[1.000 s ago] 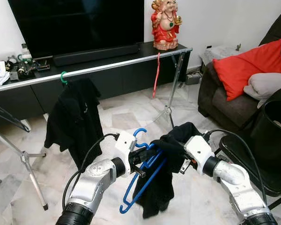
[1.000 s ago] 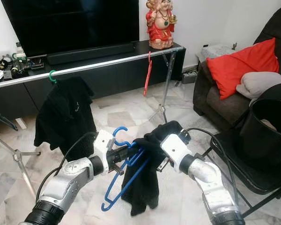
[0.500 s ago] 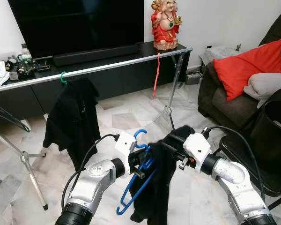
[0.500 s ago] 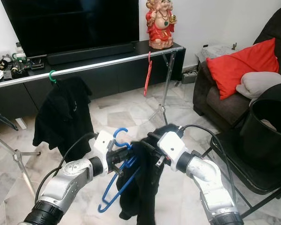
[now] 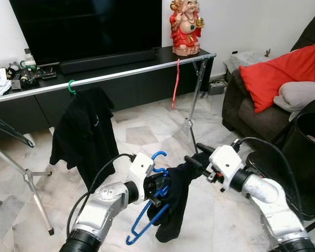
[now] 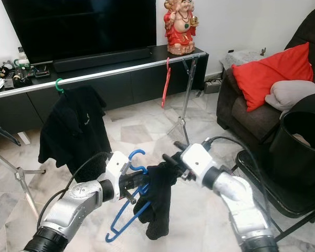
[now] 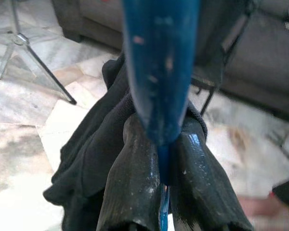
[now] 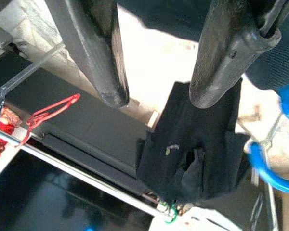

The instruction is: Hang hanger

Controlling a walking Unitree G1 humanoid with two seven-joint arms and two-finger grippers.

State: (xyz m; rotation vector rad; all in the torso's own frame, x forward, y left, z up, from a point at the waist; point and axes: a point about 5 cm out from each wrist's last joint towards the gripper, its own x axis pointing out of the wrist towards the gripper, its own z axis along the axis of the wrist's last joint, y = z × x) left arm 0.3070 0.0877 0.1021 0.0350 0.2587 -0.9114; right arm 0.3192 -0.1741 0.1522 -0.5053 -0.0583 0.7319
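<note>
A home's living room: a big dark television (image 5: 89, 23) stands on a long black console (image 5: 121, 79) against the white wall, with a red figurine (image 5: 185, 27) at the console's right end. A dark sofa (image 5: 262, 113) with a red cushion (image 5: 278, 73) sits to the right, on a pale marble floor (image 5: 142, 131).

— How many hangers?
— Three: a blue hanger (image 5: 147, 220) at lower centre, a red hanger (image 5: 175, 84) at upper centre, and a green hanger (image 5: 71, 86) at upper left.
— Black garments?
— Two: one black shirt (image 5: 84, 134) at left, one black garment (image 5: 173, 202) at lower centre.
— Cushions?
— One red cushion (image 5: 281, 76) and one grey cushion (image 5: 302, 94), upper right.
— Figurines?
— One red figurine (image 5: 185, 26), top centre.
</note>
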